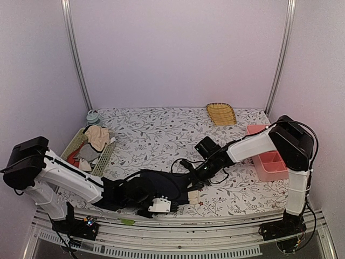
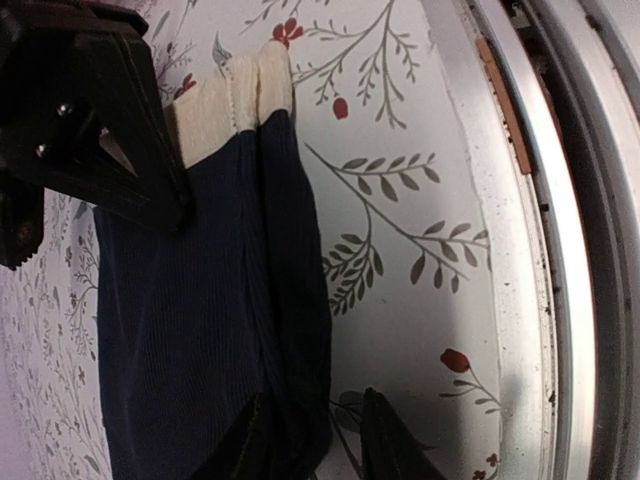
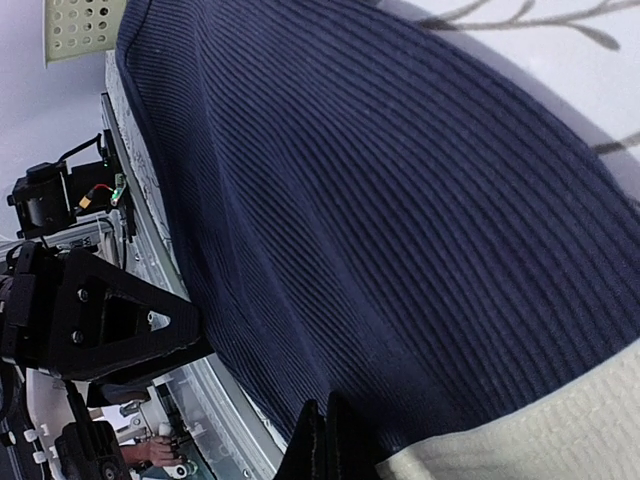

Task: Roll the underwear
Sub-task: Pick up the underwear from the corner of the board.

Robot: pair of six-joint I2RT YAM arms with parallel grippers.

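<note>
Walls plain pale lilac on three sides, evenly lit, no windows in view. Two silver metal posts, one at the back left corner and one at the back right, both leaning outward in the top view. Tabletop covered in white cloth printed with grey leafy sprigs and small red buds. Aluminium rail runs along the near edge. Soft shadows, no glare.

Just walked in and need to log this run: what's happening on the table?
The robot is working on one dark navy underwear with a cream waistband, lying near the table's front edge. The right gripper looks pinched shut on the cloth by the waistband; the left gripper sits partly open astride its near edge. It isn't rolled up yet.
</note>
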